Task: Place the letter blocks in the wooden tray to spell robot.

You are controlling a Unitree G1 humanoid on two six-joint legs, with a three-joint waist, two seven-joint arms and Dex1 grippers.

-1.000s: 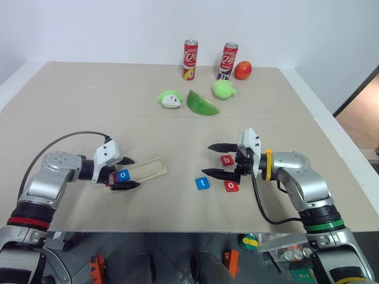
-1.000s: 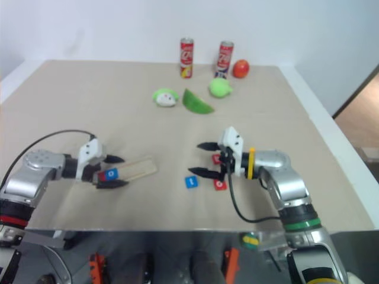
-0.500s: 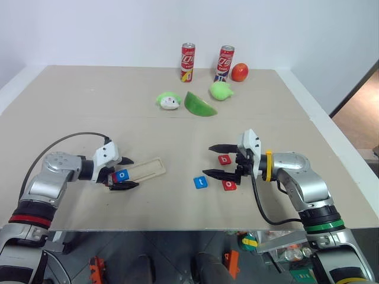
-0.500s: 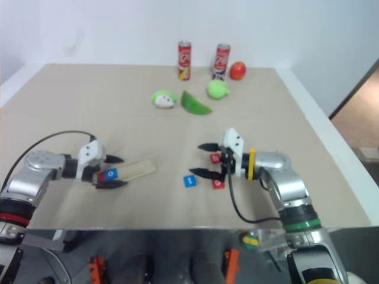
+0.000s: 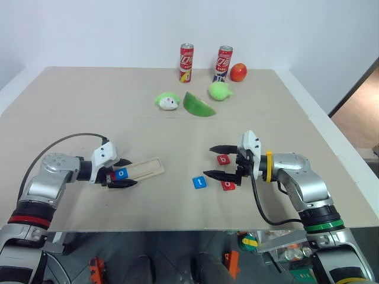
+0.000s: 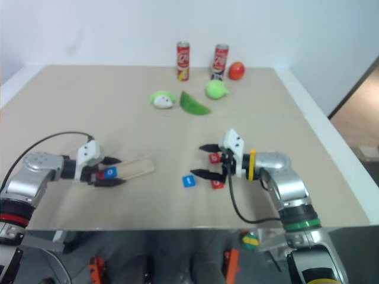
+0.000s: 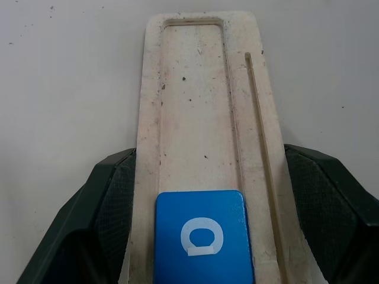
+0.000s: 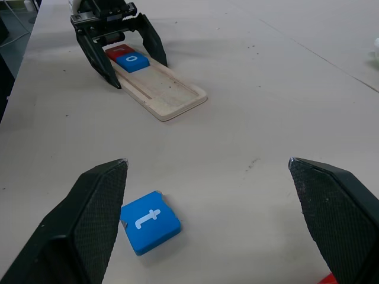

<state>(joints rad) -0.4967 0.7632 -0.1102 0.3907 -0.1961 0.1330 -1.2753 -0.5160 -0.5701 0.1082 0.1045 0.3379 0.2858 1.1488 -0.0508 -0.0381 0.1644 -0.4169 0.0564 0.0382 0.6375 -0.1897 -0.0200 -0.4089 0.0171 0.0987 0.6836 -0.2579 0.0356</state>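
Steadying the tray [image 5: 145, 168] looks like the step in hand. In the head view the left gripper [image 5: 129, 172], at lower left, has its fingers closed against the tray's long sides, near the end where the blue o block [image 5: 121, 173] lies in the groove. At lower right the right gripper [image 5: 208, 161] hovers with jaws spread wide, holding nothing, just above the b block [image 5: 224, 159]. The blue t block [image 5: 199, 182] and a red block [image 5: 228, 186] lie loose nearby. To do this well, the left should keep the tray square while the right drops straight onto the b block.

The left wrist view shows both fingers [image 7: 112, 207] touching the tray's [image 7: 195, 89] edges. The o block [image 7: 201, 236] sits flat in the groove, with bare groove beyond it.

From the right wrist view, the t block [image 8: 149, 222] lies by one open finger. The left gripper [image 8: 138, 71] clasps the far tray [image 8: 172, 89], and an end block [image 8: 118, 51], red, sits behind the o.

The white letters o, t and b read clearly. Two cans [image 5: 187, 62] stand at top centre, their labels unreadable.
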